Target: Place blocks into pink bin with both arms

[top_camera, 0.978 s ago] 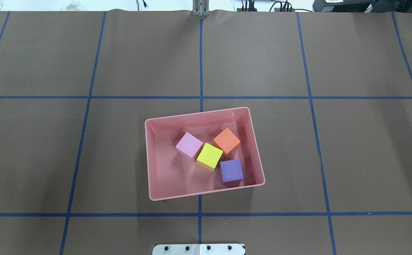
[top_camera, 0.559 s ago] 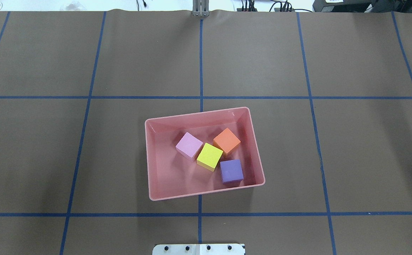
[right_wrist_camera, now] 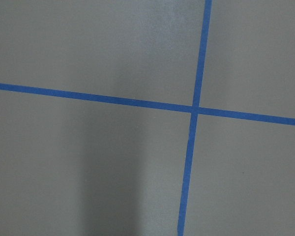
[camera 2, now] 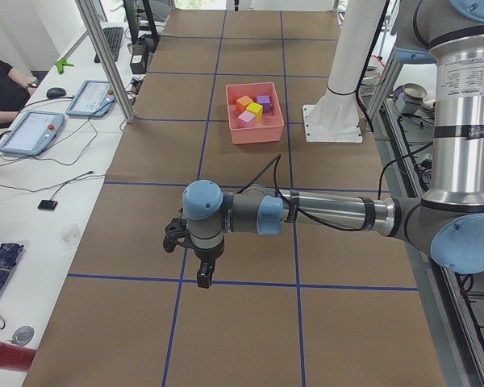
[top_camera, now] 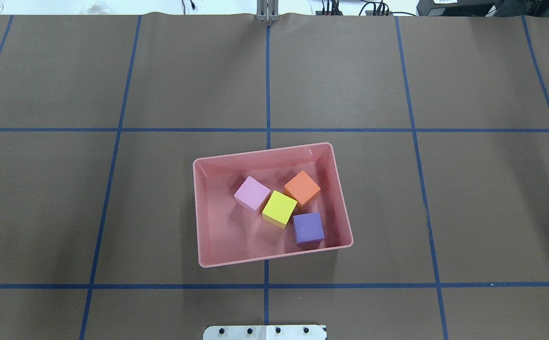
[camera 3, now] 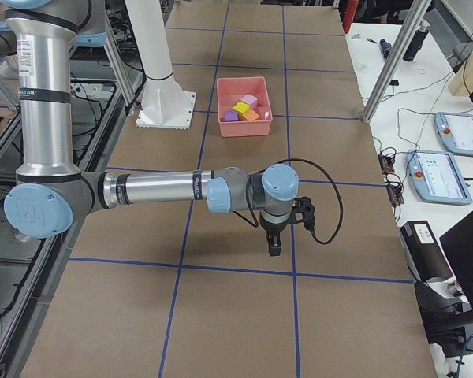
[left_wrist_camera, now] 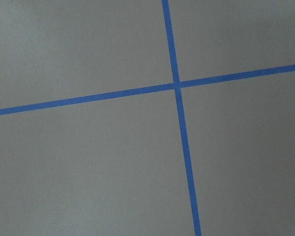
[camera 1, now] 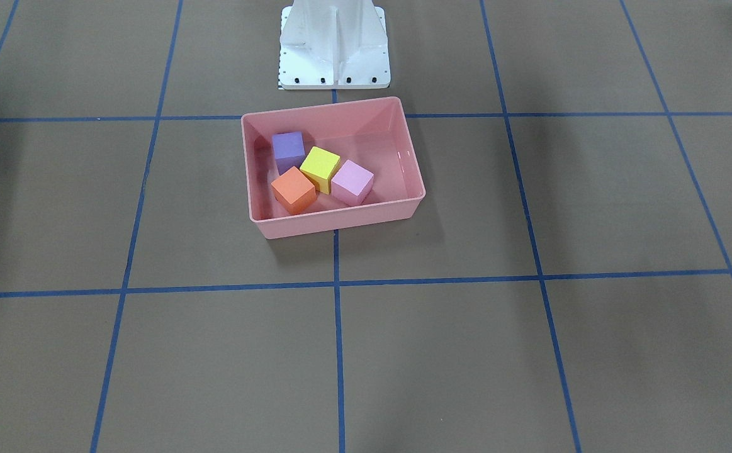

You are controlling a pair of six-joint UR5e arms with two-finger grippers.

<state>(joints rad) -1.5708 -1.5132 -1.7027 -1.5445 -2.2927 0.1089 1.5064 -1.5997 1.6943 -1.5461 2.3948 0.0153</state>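
Four blocks [top_camera: 279, 208] (lilac, yellow, orange, purple) sit clustered inside pink bin [top_camera: 201, 212], centre of table [top_camera: 66, 212]; left gripper [camera 2: 202, 278] & right gripper [camera 3: 273, 246] hang well apart from bin; finger state: cannot tell; task appears done; risk: stray arm sweep clipping bin wall, shifting it.
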